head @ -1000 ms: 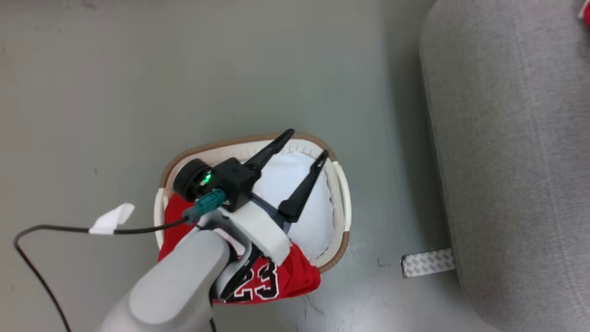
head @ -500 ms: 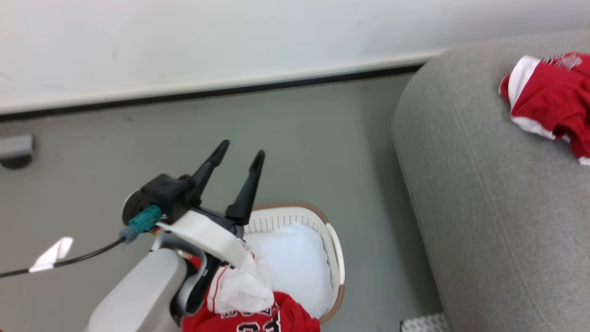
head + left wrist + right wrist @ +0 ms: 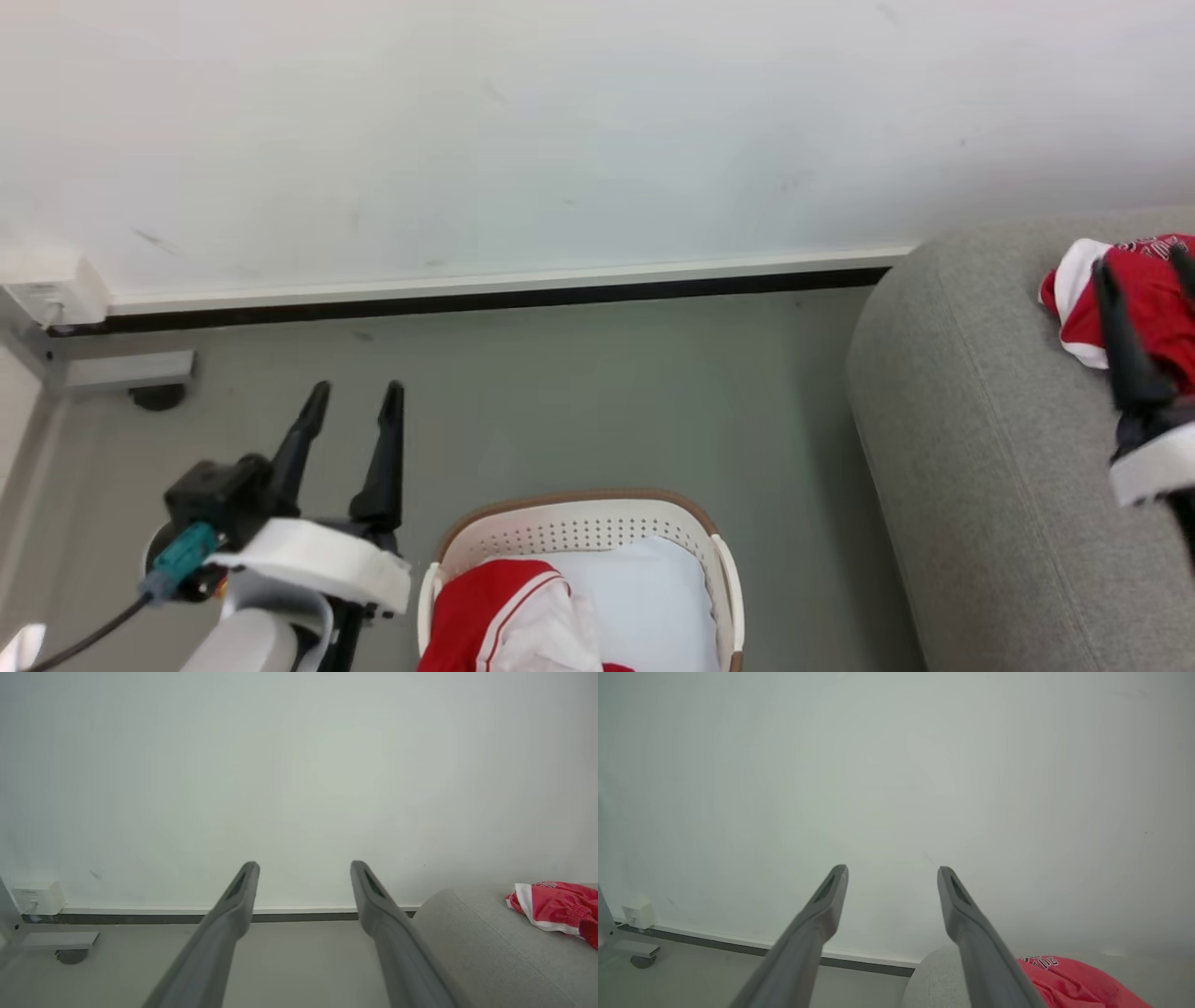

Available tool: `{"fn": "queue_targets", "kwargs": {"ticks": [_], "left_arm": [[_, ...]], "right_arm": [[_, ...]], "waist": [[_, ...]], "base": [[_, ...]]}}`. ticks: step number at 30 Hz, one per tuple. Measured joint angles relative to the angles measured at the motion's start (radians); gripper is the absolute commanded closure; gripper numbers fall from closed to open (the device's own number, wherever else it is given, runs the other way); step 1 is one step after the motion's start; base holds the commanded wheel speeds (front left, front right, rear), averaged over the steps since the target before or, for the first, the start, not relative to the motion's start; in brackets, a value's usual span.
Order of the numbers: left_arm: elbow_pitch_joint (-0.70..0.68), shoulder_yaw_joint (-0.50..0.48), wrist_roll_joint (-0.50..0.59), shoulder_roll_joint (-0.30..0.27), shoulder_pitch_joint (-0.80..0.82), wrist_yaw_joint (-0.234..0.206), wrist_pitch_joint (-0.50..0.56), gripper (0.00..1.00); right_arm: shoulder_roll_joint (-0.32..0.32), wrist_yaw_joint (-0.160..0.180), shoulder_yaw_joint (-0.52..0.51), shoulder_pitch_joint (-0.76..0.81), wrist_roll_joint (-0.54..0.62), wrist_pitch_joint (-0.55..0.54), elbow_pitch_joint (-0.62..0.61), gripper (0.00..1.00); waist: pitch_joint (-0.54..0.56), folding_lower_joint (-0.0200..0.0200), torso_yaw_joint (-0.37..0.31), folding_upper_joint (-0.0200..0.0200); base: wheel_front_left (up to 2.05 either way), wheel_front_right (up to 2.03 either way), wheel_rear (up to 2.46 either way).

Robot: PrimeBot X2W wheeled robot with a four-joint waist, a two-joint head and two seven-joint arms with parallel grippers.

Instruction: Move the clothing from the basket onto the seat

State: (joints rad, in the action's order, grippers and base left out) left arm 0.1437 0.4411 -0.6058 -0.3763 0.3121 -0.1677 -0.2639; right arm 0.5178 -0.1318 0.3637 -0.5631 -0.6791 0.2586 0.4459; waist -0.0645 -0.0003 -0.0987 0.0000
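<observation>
The white basket [image 3: 581,504] with a brown rim stands on the floor at the bottom centre. In it lies red clothing [image 3: 490,607] with white trim beside a pale cushion [image 3: 658,597]. My left gripper [image 3: 358,390] hangs open and empty to the left of the basket, fingers pointing at the wall; its wrist view shows the left gripper [image 3: 303,865] with nothing between its fingers. The grey seat [image 3: 980,420] lies at the right with a red garment [image 3: 1144,289] on it. My right gripper [image 3: 1144,261] is open over that garment, also empty as the right gripper [image 3: 893,870].
A white wall with a dark baseboard [image 3: 467,301] runs behind the floor. A white box [image 3: 51,289] sits on the wall at the far left, with a grey foot [image 3: 131,373] below it. A dark cable [image 3: 84,639] trails from my left wrist.
The head camera has tilted up from the basket to the wall. My left gripper has come up out of the basket and gone left, empty. My right gripper has come into view over the seat.
</observation>
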Motion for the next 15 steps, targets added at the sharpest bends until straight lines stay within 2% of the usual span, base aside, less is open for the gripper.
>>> {"fn": "queue_targets", "kwargs": {"ticks": [4, 7, 10, 15], "left_arm": [[-0.037, -0.081, 0.05, 0.038, -0.074, -0.014, 0.0, 0.0], [-0.053, -0.136, 0.109, 0.069, -0.132, -0.007, 0.0, 0.0], [-0.066, -0.203, 0.162, 0.115, -0.169, 0.019, 0.0, 0.0], [-0.067, -0.303, 0.24, 0.188, -0.23, 0.081, 0.0, 0.0]], "right_arm": [[-0.097, 0.0, -0.134, 0.158, 0.111, 0.004, -0.133, 0.0], [-0.201, 0.0, -0.222, 0.279, 0.16, 0.006, -0.222, 0.0], [-0.277, 0.0, -0.239, 0.373, 0.211, 0.006, -0.273, 0.0], [-0.356, 0.0, -0.236, 0.451, 0.272, 0.006, -0.284, 0.0]], "waist": [[0.015, 0.0, 0.02, 0.0], [0.018, 0.0001, 0.028, 0.0], [0.016, 0.0002, 0.029, 0.0], [0.014, 0.0002, 0.022, 0.0]], "base": [[0.0, 0.0, 0.0], [0.0, 0.0, 0.0], [0.0, 0.0, 0.0], [0.0, 0.0, 0.0]]}}
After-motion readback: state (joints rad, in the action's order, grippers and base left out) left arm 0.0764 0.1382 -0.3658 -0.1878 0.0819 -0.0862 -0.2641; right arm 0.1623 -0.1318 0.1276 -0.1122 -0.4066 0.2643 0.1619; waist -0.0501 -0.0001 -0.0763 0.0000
